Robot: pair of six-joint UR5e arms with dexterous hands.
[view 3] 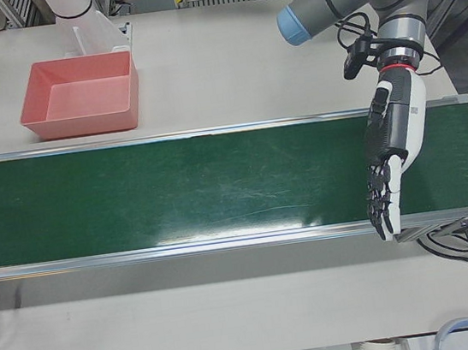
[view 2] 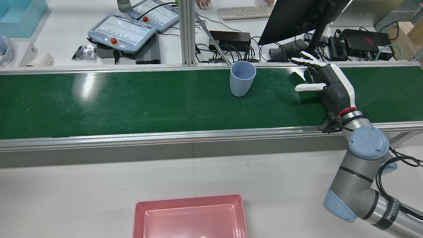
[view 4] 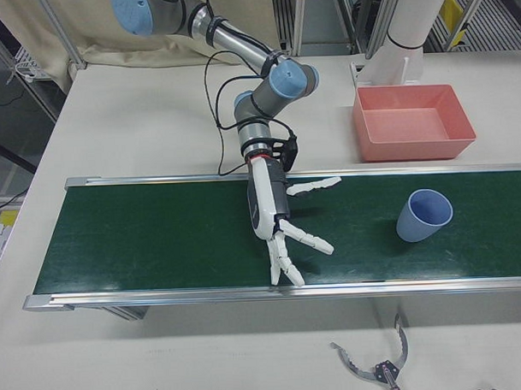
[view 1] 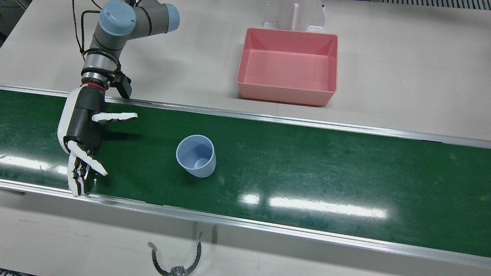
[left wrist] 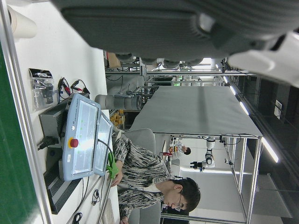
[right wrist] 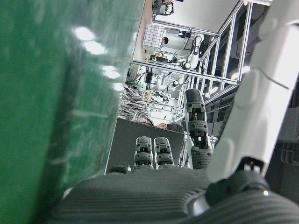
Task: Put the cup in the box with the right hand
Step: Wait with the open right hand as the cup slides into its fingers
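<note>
Cup (view 1: 196, 156) stands upright on the green belt (view 1: 307, 168), well apart from the right hand (view 1: 82, 130) at its 9 o'clock, fingers spread, empty. Pink box (view 1: 288, 65) sits at 1 o'clock. Left hand (view 3: 391, 158) hangs open.

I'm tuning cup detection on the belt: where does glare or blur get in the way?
Front view: bright light streaks on the green belt, right of the blue cup, not on it. Rear view: a glare patch far left of the cup. Right hand view: the hand fills the blurred foreground; no cup visible.
</note>
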